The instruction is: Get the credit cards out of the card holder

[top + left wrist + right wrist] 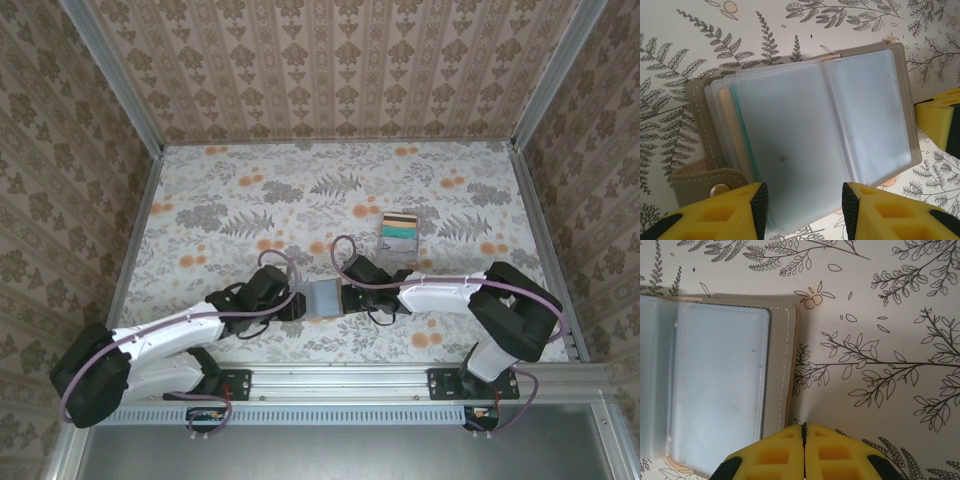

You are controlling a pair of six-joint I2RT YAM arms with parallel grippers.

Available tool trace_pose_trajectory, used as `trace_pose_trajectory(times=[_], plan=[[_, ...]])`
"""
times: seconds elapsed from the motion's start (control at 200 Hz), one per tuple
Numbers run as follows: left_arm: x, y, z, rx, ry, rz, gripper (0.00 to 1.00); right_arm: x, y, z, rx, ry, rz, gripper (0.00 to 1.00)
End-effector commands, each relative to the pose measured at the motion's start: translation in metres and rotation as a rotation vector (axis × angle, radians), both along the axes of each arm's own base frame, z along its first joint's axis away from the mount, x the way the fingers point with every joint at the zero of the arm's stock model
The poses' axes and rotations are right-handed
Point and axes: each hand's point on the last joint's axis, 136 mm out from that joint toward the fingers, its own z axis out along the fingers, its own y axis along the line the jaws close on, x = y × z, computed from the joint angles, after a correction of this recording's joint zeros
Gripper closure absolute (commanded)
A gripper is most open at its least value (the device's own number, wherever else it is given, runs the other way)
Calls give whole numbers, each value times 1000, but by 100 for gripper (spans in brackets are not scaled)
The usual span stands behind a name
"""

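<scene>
The card holder lies open on the table between my two grippers, taupe outside with clear bluish sleeves inside. Thin edges of the credit cards, one orange-yellow and one teal, peek out of the sleeves stacked on its left side. My left gripper is open, its fingers standing apart over the near edge of the top sleeve. My right gripper is shut with nothing visible between its fingers. Its tip sits at the holder's right edge.
A clear plastic box with stacked coloured cards stands behind the holder. The snap tab of the holder sticks out beside my left finger. Patterned walls close in the table.
</scene>
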Motion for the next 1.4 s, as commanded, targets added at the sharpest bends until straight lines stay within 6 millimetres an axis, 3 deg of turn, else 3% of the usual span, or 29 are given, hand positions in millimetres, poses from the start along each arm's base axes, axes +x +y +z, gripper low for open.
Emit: trace_pose_trajectory(times=[0.0, 0.34, 0.59, 0.95, 1.06, 1.11, 1.285, 1.395], plan=[[6, -10, 8, -5, -19, -12, 54, -1, 0, -4, -23, 4, -13, 92], [8, 1, -9, 80, 13, 24, 53, -3, 6, -4, -20, 4, 1, 92], [6, -11, -13, 40, 30, -7, 53, -3, 10, -2, -14, 1, 6, 91], [4, -34, 0, -42, 3, -82, 44, -4, 13, -5, -16, 7, 11, 90], [3, -39, 5, -50, -6, -101, 23, -4, 13, -5, -16, 8, 12, 90], [3, -41, 7, -48, -12, -107, 18, -4, 13, -5, -16, 8, 10, 90], [3, -48, 23, -51, -58, -135, 17, -5, 13, -5, -14, 9, 7, 90], [1, -58, 31, -94, -73, -158, 25, -5, 11, -4, -12, 3, 2, 90]])
